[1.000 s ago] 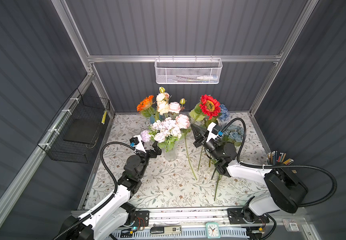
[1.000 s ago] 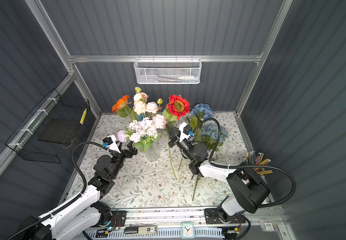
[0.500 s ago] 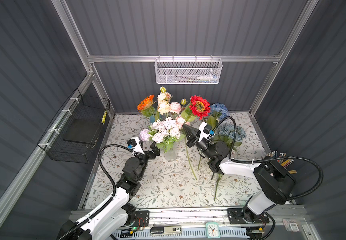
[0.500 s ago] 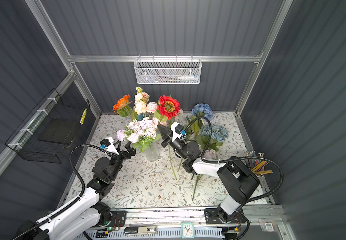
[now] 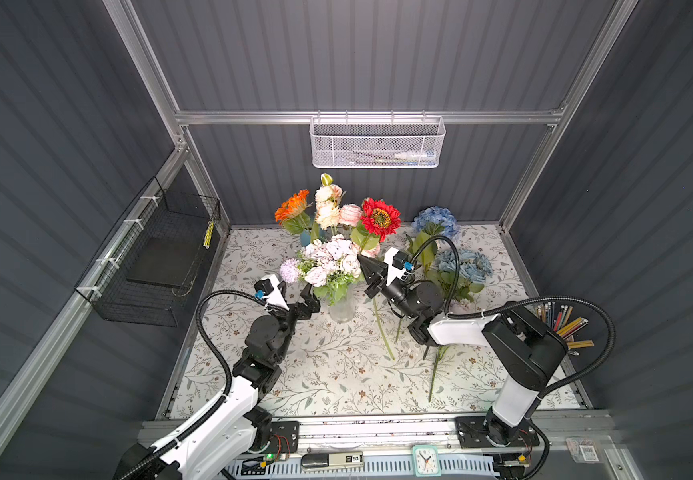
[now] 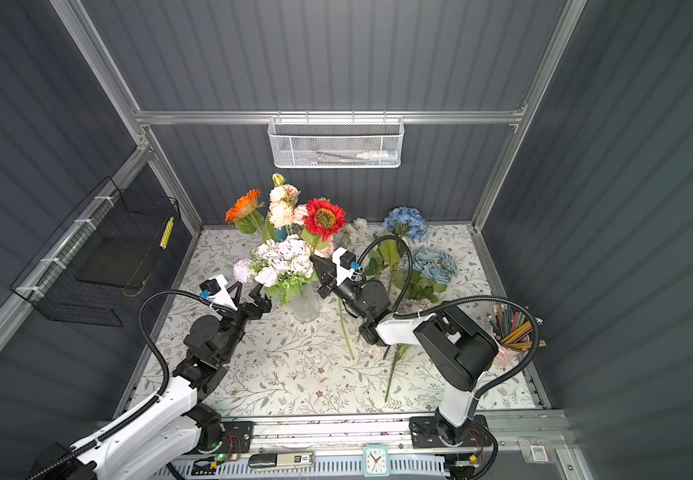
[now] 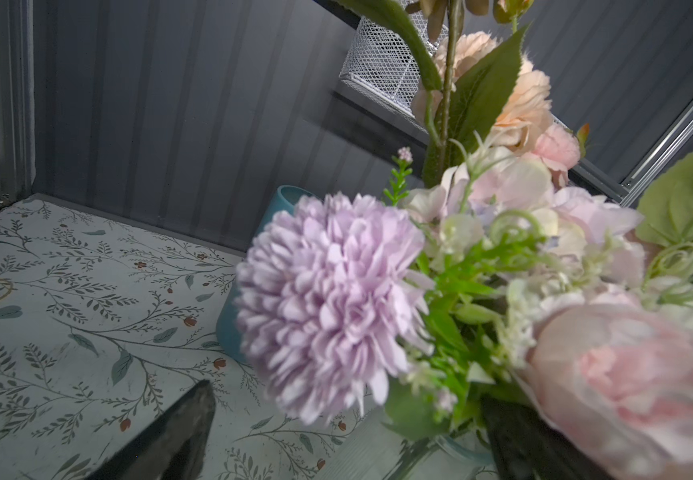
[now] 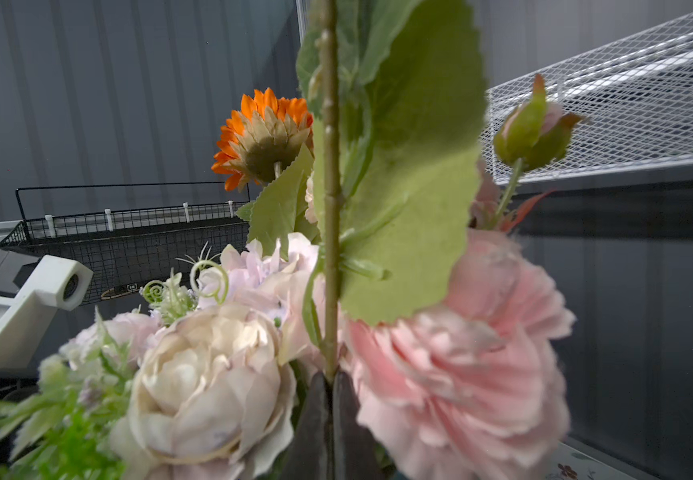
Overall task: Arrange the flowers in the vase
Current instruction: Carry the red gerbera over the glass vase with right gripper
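A clear glass vase (image 5: 341, 311) (image 6: 305, 308) stands mid-table and holds a bunch of pink and white flowers (image 5: 333, 259) with a lilac head (image 5: 289, 270) (image 7: 328, 299). My right gripper (image 5: 364, 266) (image 8: 330, 379) is shut on the green stem (image 8: 330, 208) of a red daisy-like flower (image 5: 380, 218) (image 6: 324, 219), held upright against the bunch's right side. The stem's lower end hangs toward the table. My left gripper (image 5: 296, 297) (image 7: 349, 399) is open just left of the vase, with the lilac head above its jaws. A blue hydrangea (image 5: 436, 220) and dusty-blue roses (image 5: 465, 266) lie at the right.
Behind the glass vase, a blue vase (image 5: 305, 237) holds an orange daisy (image 5: 292, 205) and peach heads (image 5: 328, 208). A cup of pencils (image 5: 556, 326) is at the right edge. A white mesh basket (image 5: 378, 141) hangs on the back wall, a black wire basket (image 5: 157, 257) on the left wall.
My right gripper has carried the red flower leftward, from beside the hydrangea up against the bunch in the vase. The left gripper stays open near the vase, shifted slightly.
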You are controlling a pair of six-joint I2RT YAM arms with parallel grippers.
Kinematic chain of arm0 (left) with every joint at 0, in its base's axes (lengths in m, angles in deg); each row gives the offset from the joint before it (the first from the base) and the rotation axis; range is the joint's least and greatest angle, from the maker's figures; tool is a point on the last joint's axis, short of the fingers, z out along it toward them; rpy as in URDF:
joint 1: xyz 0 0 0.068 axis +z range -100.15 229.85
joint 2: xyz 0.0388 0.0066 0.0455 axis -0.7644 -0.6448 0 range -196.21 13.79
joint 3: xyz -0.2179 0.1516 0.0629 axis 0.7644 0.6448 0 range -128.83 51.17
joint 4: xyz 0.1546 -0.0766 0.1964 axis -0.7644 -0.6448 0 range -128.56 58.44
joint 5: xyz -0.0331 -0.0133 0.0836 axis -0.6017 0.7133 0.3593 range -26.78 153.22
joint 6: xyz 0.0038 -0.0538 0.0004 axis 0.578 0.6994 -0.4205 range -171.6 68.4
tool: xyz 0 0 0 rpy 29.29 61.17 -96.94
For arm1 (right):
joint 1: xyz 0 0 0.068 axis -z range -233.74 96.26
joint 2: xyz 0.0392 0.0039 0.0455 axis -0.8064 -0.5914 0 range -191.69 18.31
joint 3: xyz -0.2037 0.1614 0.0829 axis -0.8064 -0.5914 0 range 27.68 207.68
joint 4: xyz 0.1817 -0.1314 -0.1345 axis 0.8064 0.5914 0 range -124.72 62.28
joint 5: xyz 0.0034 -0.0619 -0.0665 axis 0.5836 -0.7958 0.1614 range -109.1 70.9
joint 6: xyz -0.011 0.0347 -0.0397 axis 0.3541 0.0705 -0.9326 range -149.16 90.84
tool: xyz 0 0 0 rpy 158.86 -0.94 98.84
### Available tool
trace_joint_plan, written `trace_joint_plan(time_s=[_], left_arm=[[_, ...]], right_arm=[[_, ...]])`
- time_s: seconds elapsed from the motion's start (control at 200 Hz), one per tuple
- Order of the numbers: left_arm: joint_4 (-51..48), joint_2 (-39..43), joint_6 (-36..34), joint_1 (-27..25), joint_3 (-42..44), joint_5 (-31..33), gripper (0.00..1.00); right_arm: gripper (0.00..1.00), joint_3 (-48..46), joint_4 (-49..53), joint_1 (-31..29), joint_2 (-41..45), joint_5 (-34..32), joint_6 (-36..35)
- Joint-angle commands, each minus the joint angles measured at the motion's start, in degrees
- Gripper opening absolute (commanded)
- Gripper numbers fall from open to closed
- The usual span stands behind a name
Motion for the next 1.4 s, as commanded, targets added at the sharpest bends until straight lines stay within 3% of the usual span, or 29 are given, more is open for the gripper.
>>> trace_joint_plan(time_s=[0.0,0.36,0.635,0.805,0.876,1.031,1.396], left_arm=[[-0.16,0.97,-0.16,-0.12,0.09,1.27,1.0],[-0.44,0.29,-0.3,-0.12,-0.72,0.8,1.0],[-1.02,0.49,-0.52,-0.12,-1.06,0.63,1.0],[-1.04,0.48,-0.41,-0.12,-1.03,0.42,1.0],[-1.04,0.63,-0.43,-0.12,-0.98,0.41,1.0],[-1.12,0.76,-0.42,-0.12,-1.07,0.34,1.0],[-1.06,1.04,-0.31,-0.12,-0.86,0.5,1.0]], right_arm=[[0.0,-1.31,-1.98,-0.17,-1.1,0.11,0.87],[0.0,-3.45,-2.03,-0.26,-1.92,1.72,1.48],[0.19,-6.46,-2.03,-0.21,2.61,1.9,0.28],[0.23,-7.89,-2.03,-0.17,5.85,0.54,-1.27],[0.21,-8.12,-2.03,-0.08,6.68,-0.14,-2.24],[0.0,-6.4,1.5,0.7,6.27,0.74,-2.45],[0.0,-3.33,18.18,0.39,6.35,5.46,-7.38]])
